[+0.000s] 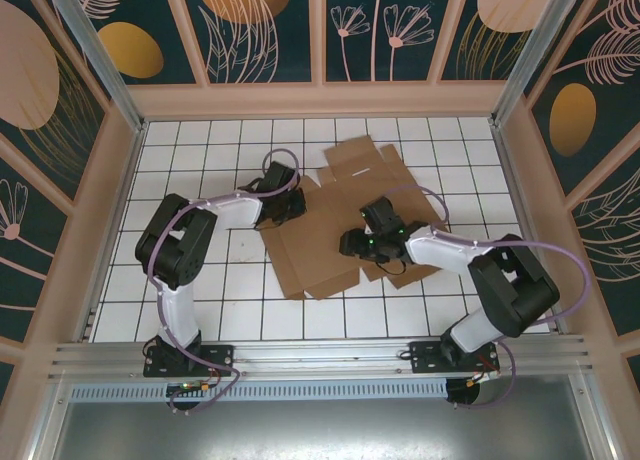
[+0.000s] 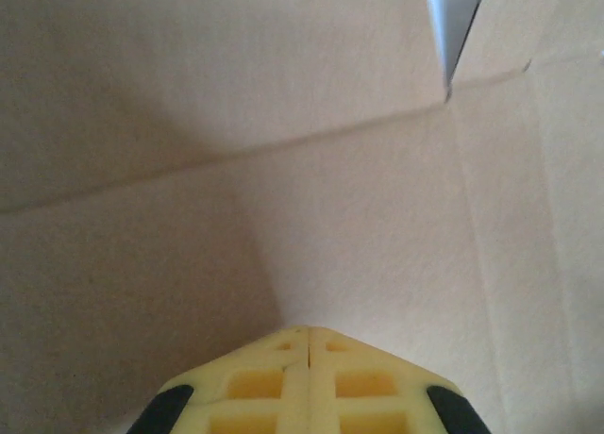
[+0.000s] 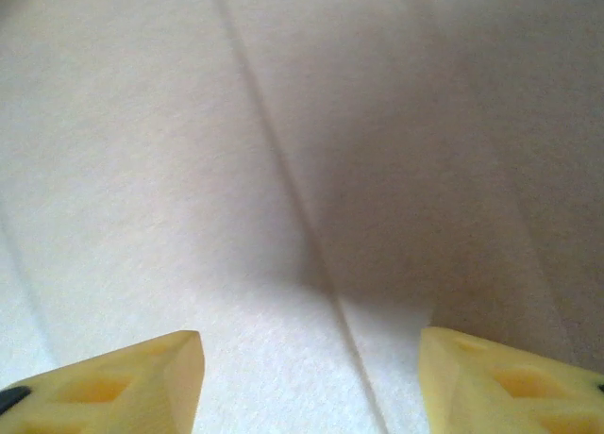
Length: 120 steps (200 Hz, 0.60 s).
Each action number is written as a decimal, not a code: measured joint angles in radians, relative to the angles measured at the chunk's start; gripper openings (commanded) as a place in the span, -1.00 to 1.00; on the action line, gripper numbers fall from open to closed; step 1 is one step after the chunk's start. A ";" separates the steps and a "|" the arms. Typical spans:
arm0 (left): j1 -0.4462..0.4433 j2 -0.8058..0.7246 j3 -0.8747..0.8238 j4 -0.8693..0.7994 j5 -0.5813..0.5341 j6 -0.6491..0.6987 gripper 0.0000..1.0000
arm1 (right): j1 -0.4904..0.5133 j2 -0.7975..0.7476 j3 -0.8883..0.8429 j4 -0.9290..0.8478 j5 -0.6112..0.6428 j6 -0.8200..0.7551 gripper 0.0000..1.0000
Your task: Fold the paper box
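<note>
- On the left, low over the far-left part of the sheet: left gripper (image 1: pixel 288 206), yellow fingers pressed together with nothing between them.
- In the middle of the white gridded table (image 1: pixel 190 280): plain brown die-cut cardboard paper box (image 1: pixel 315 255), unfolded and lying mostly flat, flaps spread toward the far side, crease lines showing.
- On the right, close above the sheet's right-of-centre panel: right gripper (image 1: pixel 352 243), yellow fingers spread well apart, holding nothing, one crease line running between them.
</note>
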 measured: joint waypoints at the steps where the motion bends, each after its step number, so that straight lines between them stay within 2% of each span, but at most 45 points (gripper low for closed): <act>1: 0.000 0.000 0.006 -0.004 -0.002 0.002 -0.93 | 0.000 -0.002 0.000 0.000 0.000 0.000 0.35; 29: -0.004 -0.058 0.025 -0.015 0.015 0.021 -0.80 | -0.094 -0.121 0.034 -0.024 0.018 -0.051 0.48; 40: -0.015 -0.080 0.024 -0.015 0.040 0.028 -0.78 | -0.158 -0.137 0.075 -0.033 0.023 -0.081 0.66; 62: -0.097 -0.083 0.026 -0.015 0.064 0.040 -0.77 | -0.298 -0.123 0.150 -0.018 0.031 -0.166 0.82; 91: -0.205 -0.061 -0.029 0.021 0.109 0.019 -0.82 | -0.460 0.028 0.243 -0.019 0.021 -0.309 0.85; 120: -0.183 -0.004 -0.043 0.008 0.104 0.014 -0.85 | -0.555 0.220 0.336 -0.051 0.010 -0.395 0.93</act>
